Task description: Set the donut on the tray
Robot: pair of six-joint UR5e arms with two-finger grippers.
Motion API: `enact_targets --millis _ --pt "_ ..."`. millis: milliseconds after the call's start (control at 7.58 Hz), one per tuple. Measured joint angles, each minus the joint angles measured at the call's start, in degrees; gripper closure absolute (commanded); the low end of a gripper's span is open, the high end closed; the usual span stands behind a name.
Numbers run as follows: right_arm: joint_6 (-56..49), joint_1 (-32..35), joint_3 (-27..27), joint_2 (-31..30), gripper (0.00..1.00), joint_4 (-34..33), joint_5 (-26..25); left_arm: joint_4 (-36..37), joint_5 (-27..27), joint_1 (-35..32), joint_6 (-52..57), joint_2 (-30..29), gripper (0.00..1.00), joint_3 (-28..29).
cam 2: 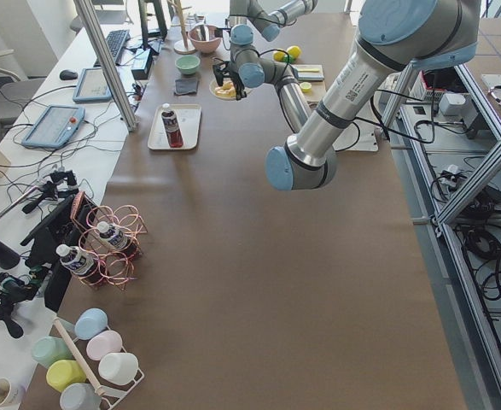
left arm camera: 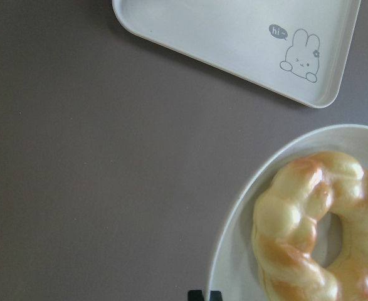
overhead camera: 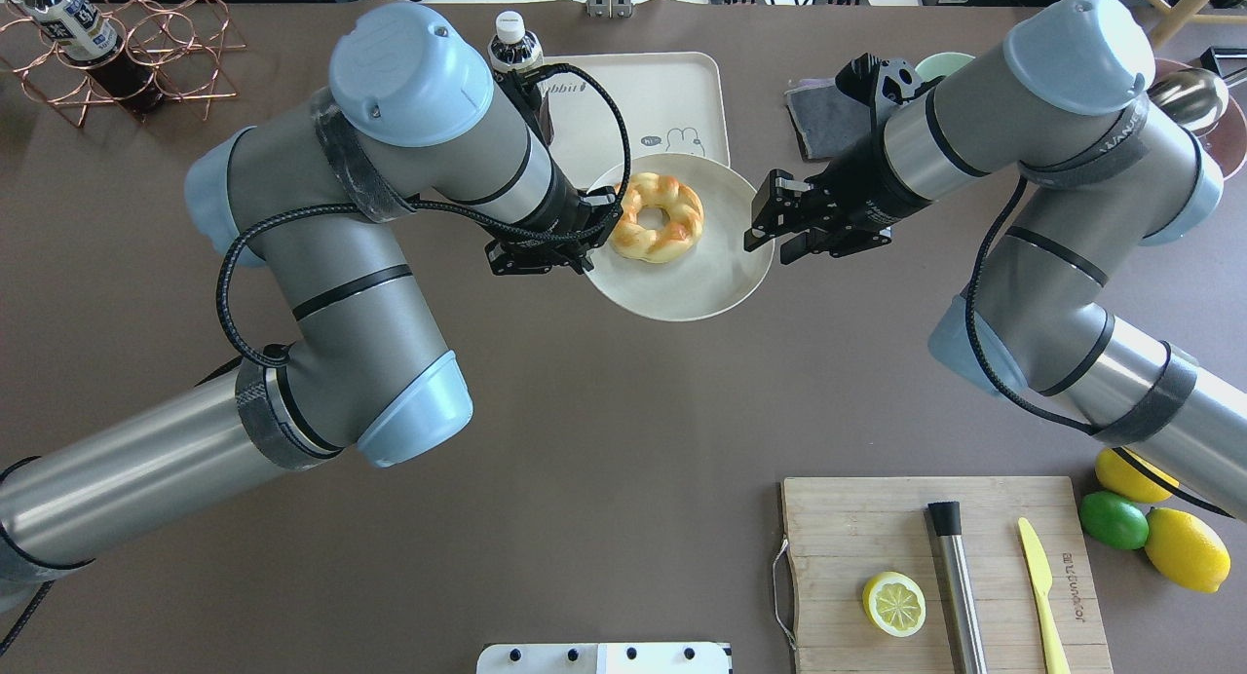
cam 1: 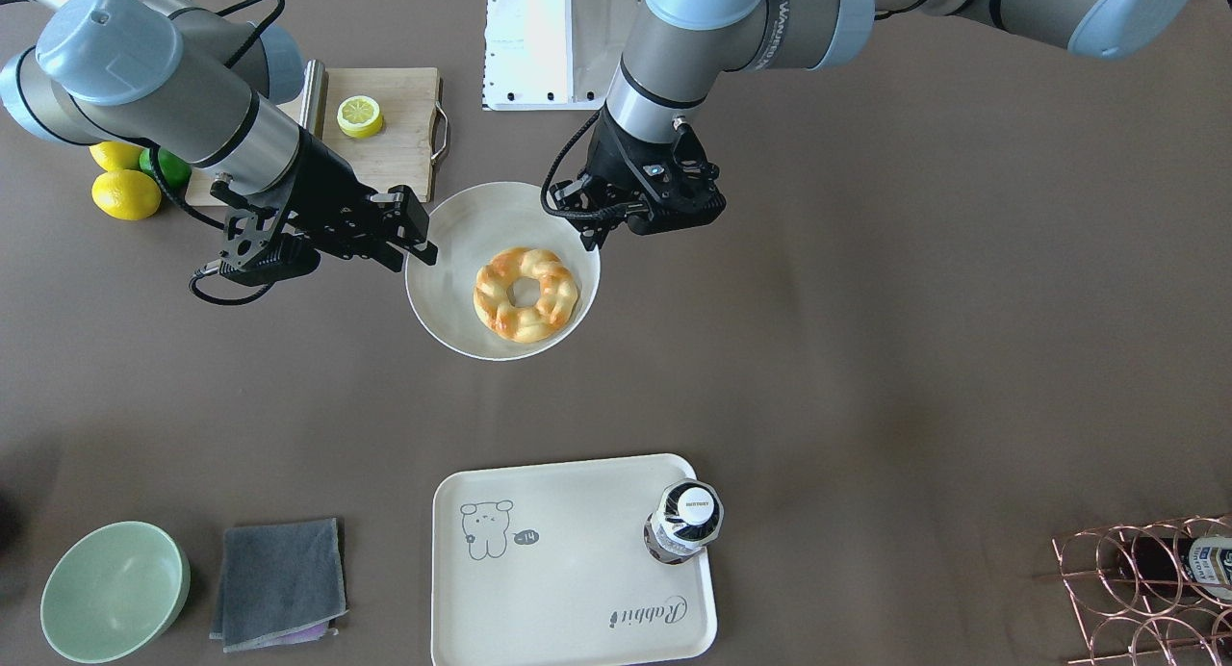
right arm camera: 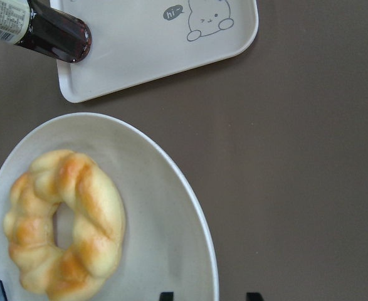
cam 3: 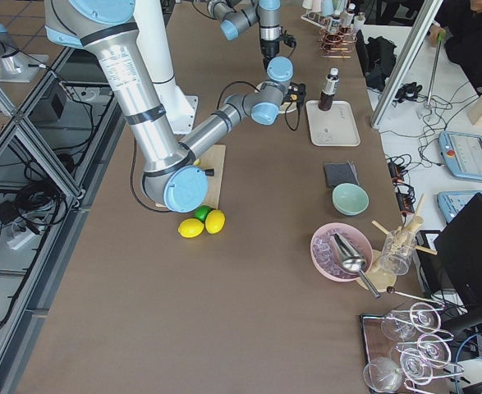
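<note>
We see the donut (cam 1: 526,294) lying in a white plate (cam 1: 452,262), well apart from the rabbit tray (cam 1: 568,570), where a dark bottle (cam 1: 685,520) stands in one corner. Our right gripper (cam 1: 421,240) is spread wide astride the plate's rim, holding nothing. Our left gripper (left arm camera: 204,295) has its tips nearly together, pinching the opposite rim.

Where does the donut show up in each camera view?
Front-facing: donut at centre, on white plate.
Overhead: upper centre.
Left side: tiny, top centre.
Right side: hidden by the arms; cannot pick it out.
Left wrist: lower right.
Right wrist: lower left.
Shared landmark: the tray, near the plate.
</note>
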Motion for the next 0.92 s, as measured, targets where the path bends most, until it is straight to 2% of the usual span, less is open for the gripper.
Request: enact_targets --millis 264,527,659,791,923 --pt "0.03 -0.01 0.02 -0.06 0.99 0.0 -0.06 -0.09 0.36 0.0 -0.21 -0.17 1.0 0.67" --pt "0.03 0.01 0.02 -0.12 1.0 -0.05 -0.08 -0.18 0.65 -0.06 -0.18 -0.21 1.0 0.87" --pt "0.03 0.01 0.0 -0.08 1.0 -0.14 -0.12 -0.19 0.68 -0.05 -0.21 -0.24 0.18 0.81" --pt "0.03 -0.01 0.0 -0.06 1.0 -0.34 -0.15 -0.2 0.65 -0.06 -0.27 -0.26 0.02 0.72" --pt "0.03 -0.04 0.01 0.01 1.0 -0.46 -0.14 -0.28 0.62 -0.06 -0.22 -0.3 0.02 0.62"
